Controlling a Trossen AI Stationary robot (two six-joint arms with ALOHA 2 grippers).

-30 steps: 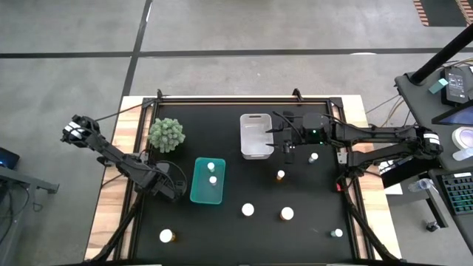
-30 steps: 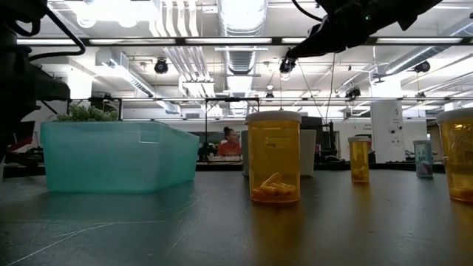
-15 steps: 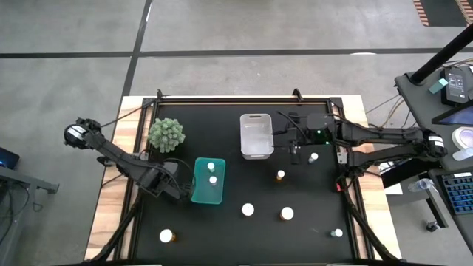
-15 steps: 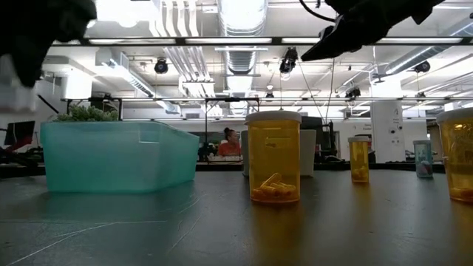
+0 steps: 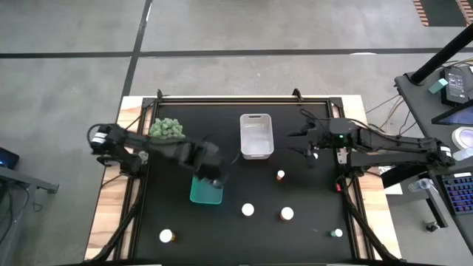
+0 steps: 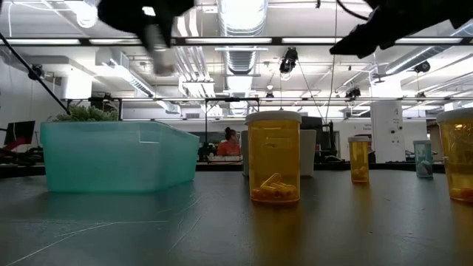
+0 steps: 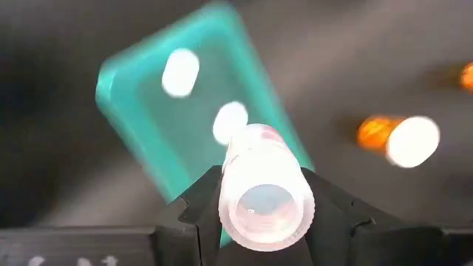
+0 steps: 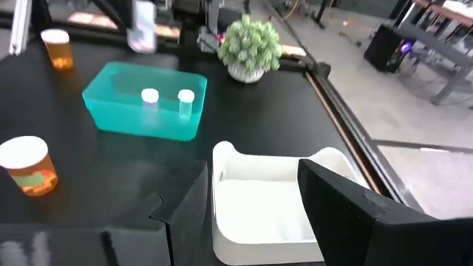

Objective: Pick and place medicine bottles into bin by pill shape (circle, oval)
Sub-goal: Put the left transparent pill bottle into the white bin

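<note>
Left gripper: we find it above the teal bin, clamped on a clear bottle; two white-capped bottles already stand in that bin. Right gripper: we see it over the bench's right half beside the white bin, fingers apart, holding nothing. Amber bottles stand loose toward the near edge. Plant near the far left corner.

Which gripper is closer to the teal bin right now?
Left. The left gripper, holding a clear bottle, is over the teal bin; the right gripper is beside the white bin.
</note>
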